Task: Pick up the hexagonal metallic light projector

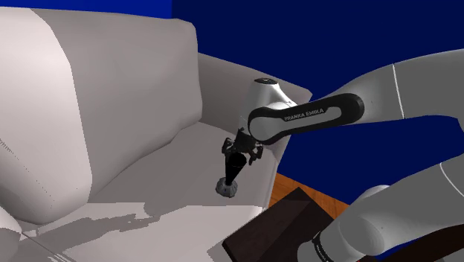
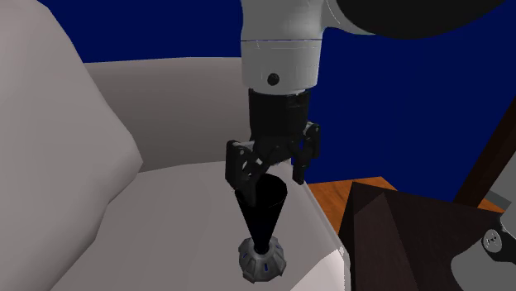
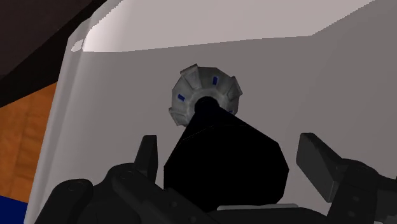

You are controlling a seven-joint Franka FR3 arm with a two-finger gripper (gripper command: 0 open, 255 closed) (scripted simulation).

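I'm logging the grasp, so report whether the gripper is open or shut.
Open. In the wrist view the gripper has its fingers wide apart, either side of a black cone over the projector.

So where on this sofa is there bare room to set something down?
The seat cushion is bare between the back cushion and its front edge. It is crowded near the armrest, where the gripper hangs above the light projector.

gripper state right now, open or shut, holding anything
Gripper: open, its fingers apart on either side of the black cone rising from the light projector, touching neither; holding nothing.
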